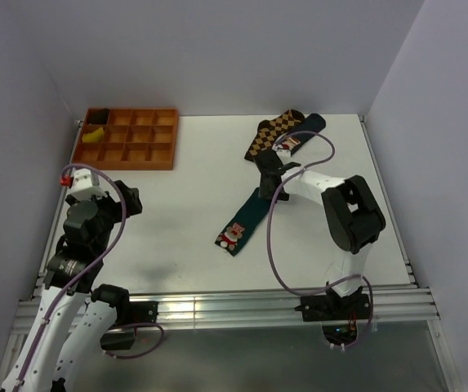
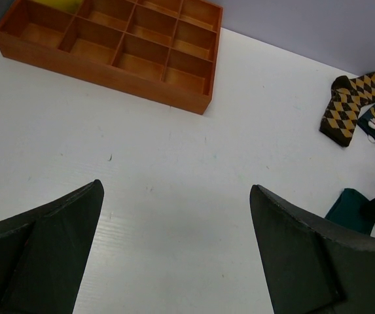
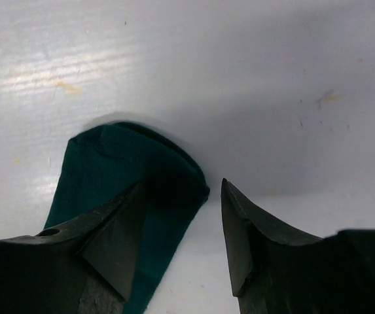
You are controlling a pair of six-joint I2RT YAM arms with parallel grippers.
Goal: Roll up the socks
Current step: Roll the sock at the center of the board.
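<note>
Right claw [image 1: 269, 170] spread at the far end of a flat teal sock [image 1: 243, 219]; left claw [image 1: 129, 200] released, holding nothing.

Top view: that sock lies diagonally on the white table [image 1: 176, 220], cartoon patch at its near end. The second teal sock [image 1: 305, 133] lies near the far edge, touching an argyle sock [image 1: 268, 135], and a wooden tray [image 1: 127, 167] sits far left. Left wrist view: the left claw [image 2: 175, 190] stands wide over bare table, with the tray [image 2: 108, 73] ahead and both far socks at the right. Right wrist view: the right claw [image 3: 182, 186] has its jaws apart, not clamped. One finger overlaps the sock's [image 3: 105, 170] rounded end and the other is over bare table just beside it.
</note>
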